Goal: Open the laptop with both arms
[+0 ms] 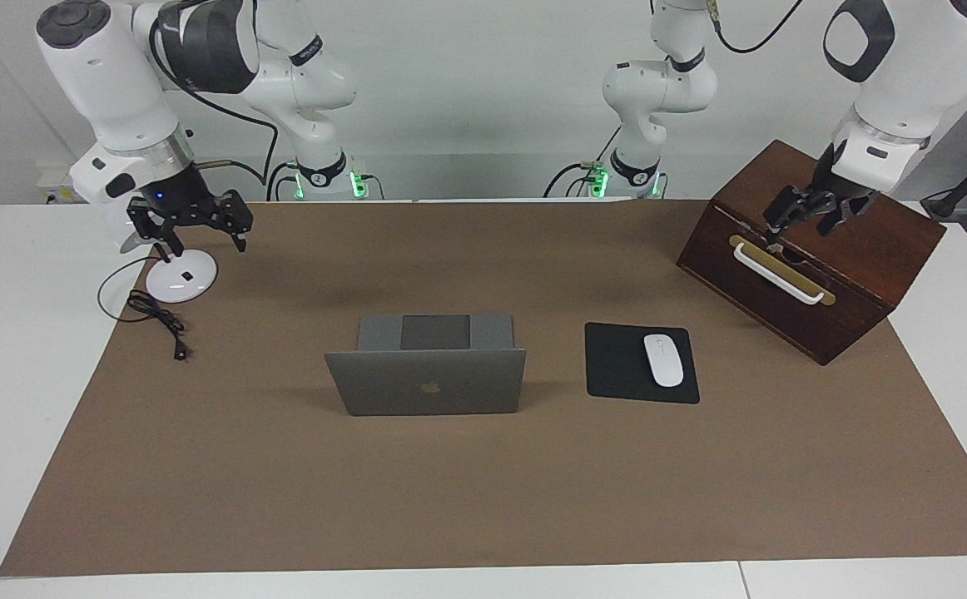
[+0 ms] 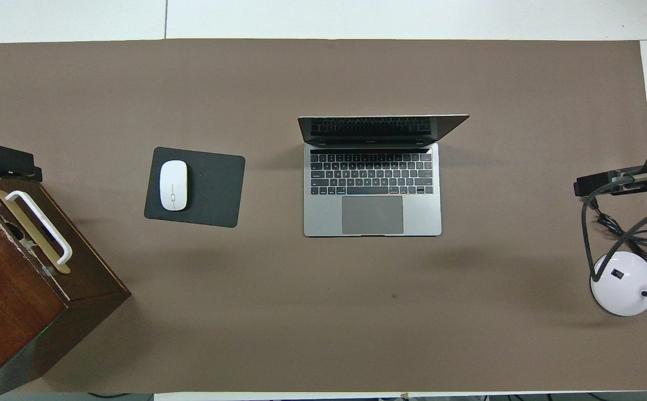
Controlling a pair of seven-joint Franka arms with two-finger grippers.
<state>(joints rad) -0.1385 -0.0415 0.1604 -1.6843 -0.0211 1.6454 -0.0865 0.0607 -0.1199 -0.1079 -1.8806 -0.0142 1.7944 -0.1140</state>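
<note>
We go from the right arm's end of the table to the left arm's. The right gripper [image 1: 200,229] hangs over the round white lamp base [image 1: 181,281], whose black cable [image 1: 155,314] trails onto the brown mat [image 1: 483,491]. Its fingers stand spread and hold nothing, which we read as an arm parked clear of the work.

The laptop [image 1: 427,370] sits mid-mat, well apart from both grippers, its lid up and leaning slightly back from the robots; the overhead view shows keyboard and trackpad bare. We judge the opening done, so nothing needs to steady it.

Beside it, toward the left arm's end, a white mouse [image 1: 663,359] lies on a black mouse pad [image 1: 617,366], handy for a user.

Last comes the wooden box [image 1: 816,299], set at an angle with its white handle [image 1: 779,274] showing. It is closed, so we cannot tell what is inside. The left gripper [image 1: 808,218] hovers over its top near the handle, jaws released, empty.
</note>
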